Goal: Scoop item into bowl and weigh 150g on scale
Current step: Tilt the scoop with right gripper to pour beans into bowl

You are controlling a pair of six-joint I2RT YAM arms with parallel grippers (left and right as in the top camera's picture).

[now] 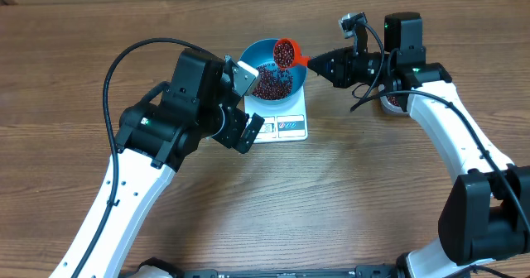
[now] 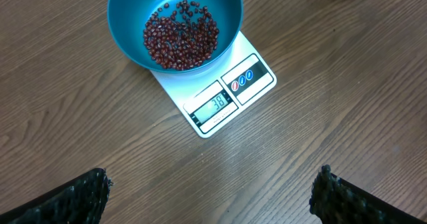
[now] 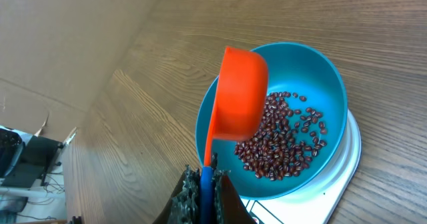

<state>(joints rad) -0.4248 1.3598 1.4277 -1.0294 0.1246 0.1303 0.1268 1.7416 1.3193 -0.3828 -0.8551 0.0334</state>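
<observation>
Right gripper [image 3: 203,184] clamped on the handle of an orange plastic scoop [image 3: 240,94], tilted over a round bright-blue bowl [image 3: 327,97]. Small dark red-brown beans [image 2: 180,41] heaped in bowl, which sits on flat white rectangular scale [image 2: 257,77]. Left gripper [image 2: 210,197] spread wide, holding nothing, near scale.

Left hand [image 2: 211,184] spread wide, facing down; right hand [image 3: 203,189] clamped tight.
</observation>
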